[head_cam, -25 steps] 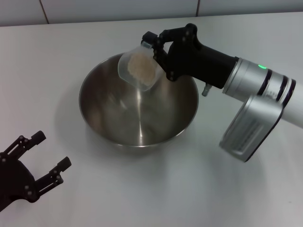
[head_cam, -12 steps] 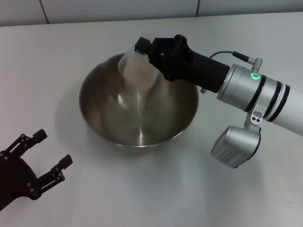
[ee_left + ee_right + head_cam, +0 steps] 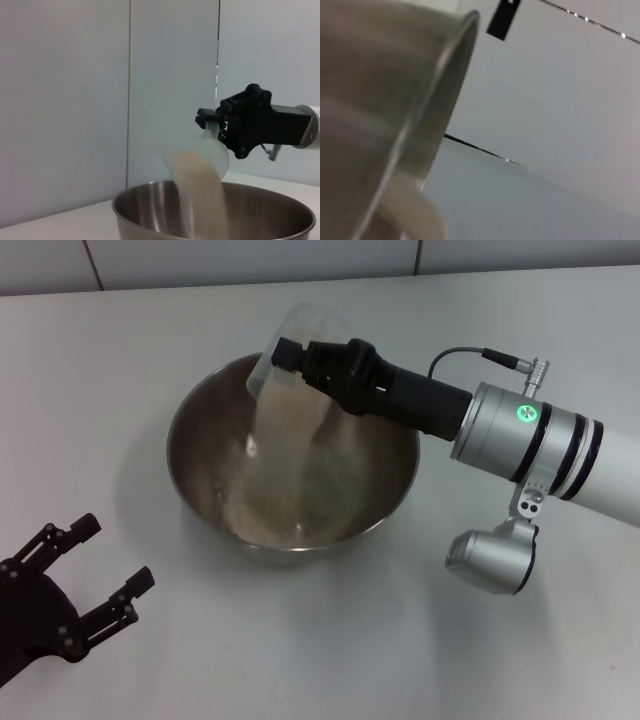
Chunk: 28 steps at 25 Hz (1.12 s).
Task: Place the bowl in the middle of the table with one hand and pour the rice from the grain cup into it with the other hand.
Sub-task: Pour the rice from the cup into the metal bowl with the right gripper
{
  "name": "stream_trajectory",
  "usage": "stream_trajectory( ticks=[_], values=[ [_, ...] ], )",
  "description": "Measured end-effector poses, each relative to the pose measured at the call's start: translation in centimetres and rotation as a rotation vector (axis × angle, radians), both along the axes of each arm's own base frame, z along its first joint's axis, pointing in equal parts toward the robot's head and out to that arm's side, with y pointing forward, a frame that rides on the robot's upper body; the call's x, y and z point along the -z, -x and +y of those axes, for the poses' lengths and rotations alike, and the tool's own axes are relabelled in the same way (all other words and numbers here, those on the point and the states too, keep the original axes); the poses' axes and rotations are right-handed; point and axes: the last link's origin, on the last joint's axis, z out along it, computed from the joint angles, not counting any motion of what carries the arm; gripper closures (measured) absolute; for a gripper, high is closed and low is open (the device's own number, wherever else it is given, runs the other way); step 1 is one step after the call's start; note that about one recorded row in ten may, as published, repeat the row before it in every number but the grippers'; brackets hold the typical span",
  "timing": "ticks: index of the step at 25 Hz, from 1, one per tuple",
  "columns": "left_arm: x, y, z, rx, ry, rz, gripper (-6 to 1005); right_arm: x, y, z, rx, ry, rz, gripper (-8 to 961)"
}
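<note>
The steel bowl [image 3: 380,455] stands in the middle of the white table [image 3: 150,350]. My right gripper [image 3: 300,360] is shut on the clear grain cup [image 3: 295,330] and holds it tipped far over above the bowl's far rim. Rice [image 3: 280,455] streams out of the cup and piles in the bowl's bottom. The left wrist view shows the cup [image 3: 212,145], the falling rice [image 3: 200,195] and the bowl [image 3: 280,215] from the side. The right wrist view shows the bowl's rim [image 3: 435,90] close up. My left gripper [image 3: 95,575] is open and empty near the table's front left.
A tiled wall [image 3: 250,260] runs behind the table's far edge. My right forearm [image 3: 530,440] reaches in from the right above the table, with its wrist camera housing [image 3: 490,560] hanging under it.
My right wrist has rolled further, tipping the cup from half tilted to nearly upside down. The rice now pours out and collects in the bowl. The left gripper has stayed put.
</note>
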Motion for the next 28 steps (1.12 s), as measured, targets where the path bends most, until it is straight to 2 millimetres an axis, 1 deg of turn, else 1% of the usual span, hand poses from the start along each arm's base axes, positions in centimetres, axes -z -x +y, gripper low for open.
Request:
stream_trajectory(
  ticks=[11,16,28],
  values=[
    [0.0,0.06,-0.1,-0.002,0.0,0.001,157,0.16,0.46,-0.08,-0.157,-0.119,-0.102,937],
    [0.04,0.04,-0.06,-0.002,0.001,0.001,157,0.37,0.5,-0.25,-0.207,-0.139,-0.139,937],
    [0.18,0.07,-0.16,-0.01,0.004,-0.004,157,0.44,0.45,-0.37,-0.216,-0.148,-0.145,937]
  ],
)
